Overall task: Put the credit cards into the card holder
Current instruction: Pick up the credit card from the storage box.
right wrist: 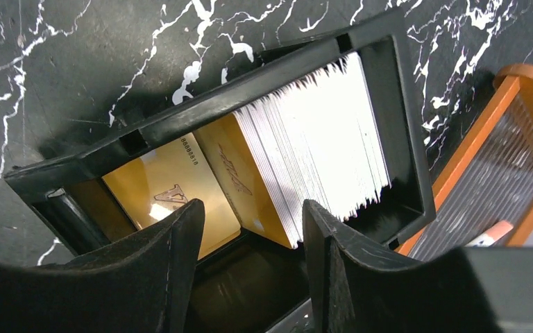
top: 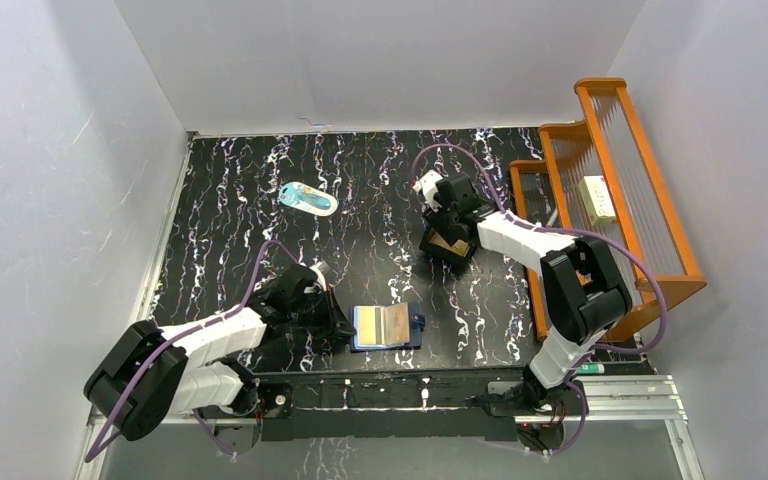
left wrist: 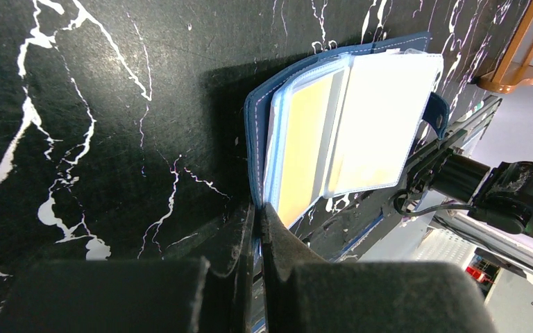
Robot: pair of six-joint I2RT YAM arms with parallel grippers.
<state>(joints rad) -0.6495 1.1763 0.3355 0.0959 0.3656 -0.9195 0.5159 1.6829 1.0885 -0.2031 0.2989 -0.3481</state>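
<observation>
The navy card holder (top: 388, 326) lies open near the table's front edge, and a golden-tan card (left wrist: 304, 146) shows in its clear pockets (left wrist: 382, 118). My left gripper (top: 335, 320) is shut on the holder's left edge (left wrist: 255, 159); in the left wrist view the gripper (left wrist: 258, 211) pinches the blue cover. My right gripper (top: 448, 222) is open over a black box tray (top: 452, 250). In the right wrist view the gripper (right wrist: 250, 232) hangs above a stack of white credit cards (right wrist: 326, 139) with golden cards (right wrist: 170, 187) in front. Nothing is between its fingers.
A pale-blue-and-white oval item (top: 309, 198) lies at the back left of the table. An orange wire rack (top: 615, 190) stands along the right edge, just to the right of the black tray (right wrist: 388, 83). White walls enclose the table.
</observation>
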